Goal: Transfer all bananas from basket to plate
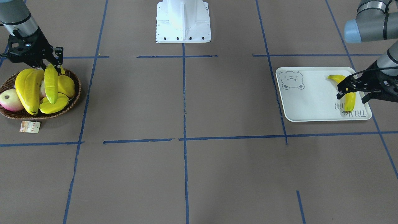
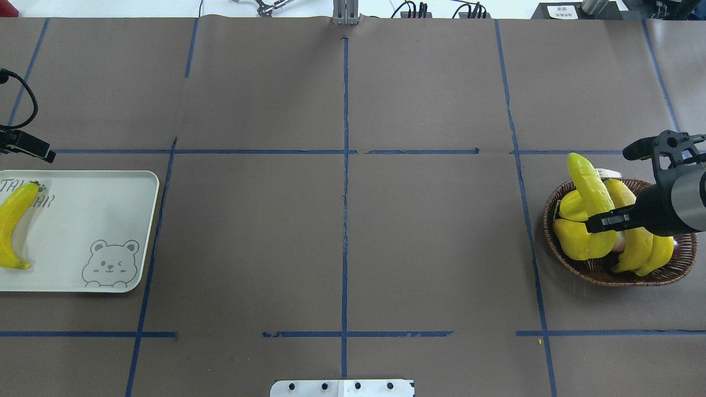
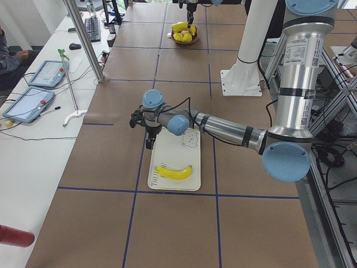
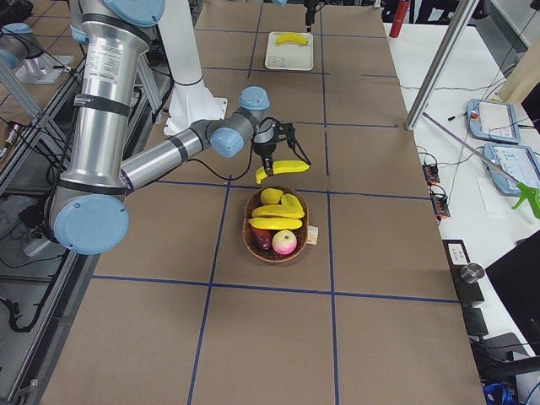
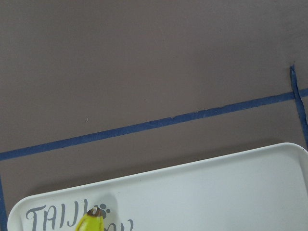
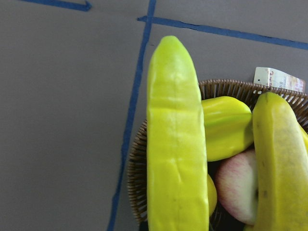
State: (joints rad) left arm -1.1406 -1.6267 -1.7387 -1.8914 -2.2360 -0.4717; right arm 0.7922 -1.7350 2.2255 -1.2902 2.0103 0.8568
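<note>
The right gripper (image 2: 598, 223) is clamped on a banana (image 2: 589, 184) near one end and holds it above the basket (image 2: 601, 271) at the table's right end. More bananas (image 1: 29, 90) lie inside among other fruit. The plate (image 2: 99, 209) sits at the table's left end, with one banana (image 2: 12, 223) along its outer short edge. The left gripper (image 1: 352, 93) hangs over that banana, jaws seemingly spread and empty.

The carry is long and the grip is off-centre. The banana should go up until its free end clears the rim and the fruit, then travel level and slowly so it neither swings nor slips. It can be set on bare plate beside the first banana, or passed to the left gripper mid-table.

The plate reads "TAIJI" in grey beside a paw mark, above a word ending in "AR", with a bear face at one corner. The print on the basket's tag (image 1: 30, 127) is too small to read.
</note>
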